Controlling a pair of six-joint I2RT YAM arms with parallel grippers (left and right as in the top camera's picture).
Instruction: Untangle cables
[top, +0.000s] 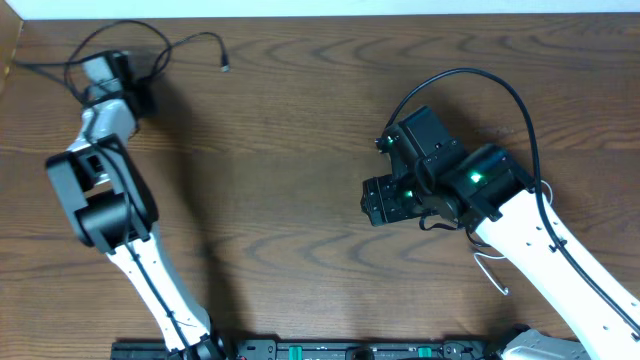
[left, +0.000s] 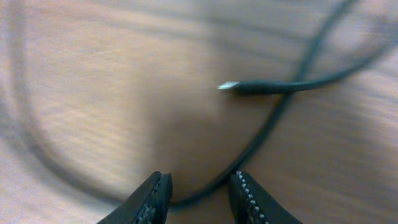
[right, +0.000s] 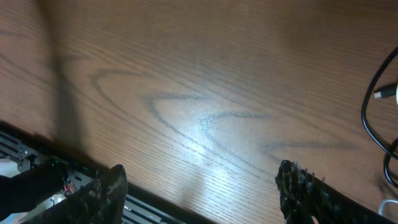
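- Left gripper (left: 200, 176): far-left corner of the table (top: 300, 120); jaws partly apart, straddling a black cable (left: 272, 121), no pinch visible.
- Black cable: thin and limp, running far-right from the jaws and crossing a plug-tipped strand (left: 229, 86).
- Right gripper (right: 202, 168): wide open, empty, well apart; the left arm is nearer.

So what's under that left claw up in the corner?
A thin black cable runs over the wooden table between the parted fingers of the left gripper, a metal-tipped plug just ahead. From overhead, the arm covers that spot.
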